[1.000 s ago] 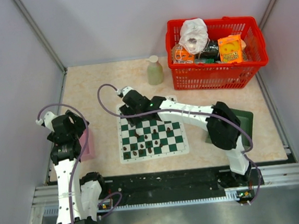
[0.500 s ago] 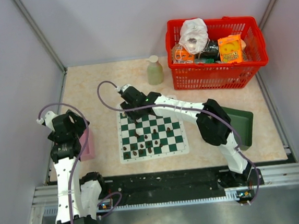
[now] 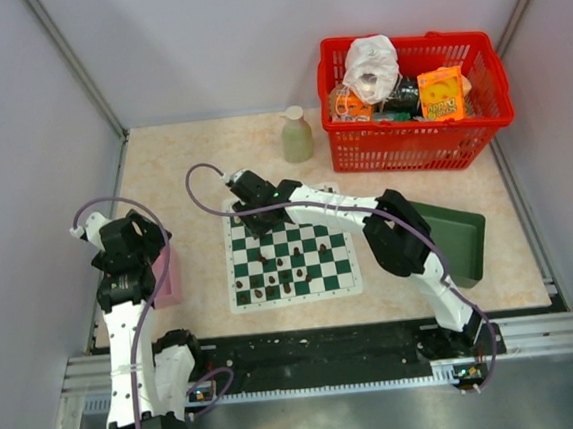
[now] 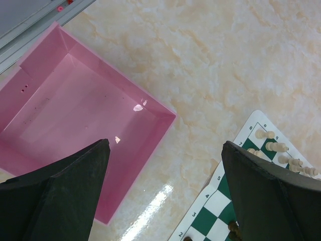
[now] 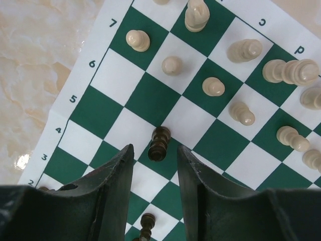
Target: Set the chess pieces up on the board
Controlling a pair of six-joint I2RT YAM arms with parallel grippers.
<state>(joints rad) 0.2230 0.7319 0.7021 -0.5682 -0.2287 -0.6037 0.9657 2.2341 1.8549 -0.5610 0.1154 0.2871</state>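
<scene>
The board [image 3: 296,296] lies mid-table, a green and white checked mat. Dark chess pieces [image 3: 284,273] stand on its near rows. In the right wrist view, cream pieces [image 5: 213,86] crowd the far rows of the board [image 5: 150,98]. My right gripper [image 5: 155,148] hangs over the board's far left part [image 3: 252,222], open, its jaws either side of one upright dark piece [image 5: 159,144] with a gap on both sides. Another dark piece [image 5: 146,221] stands below it. My left gripper [image 4: 165,144] is wide open and holds nothing, beside the board's left edge [image 4: 215,211].
A pink tray [image 4: 75,100] sits under the left arm, left of the board [image 3: 168,275]. A red basket [image 3: 413,113] of packets stands at the back right, a small bottle [image 3: 297,136] to its left. A dark green tray [image 3: 459,239] lies right of the board.
The right arm's elbow has swung left toward the board while its wrist stayed over the far left squares. The left arm has not moved.
</scene>
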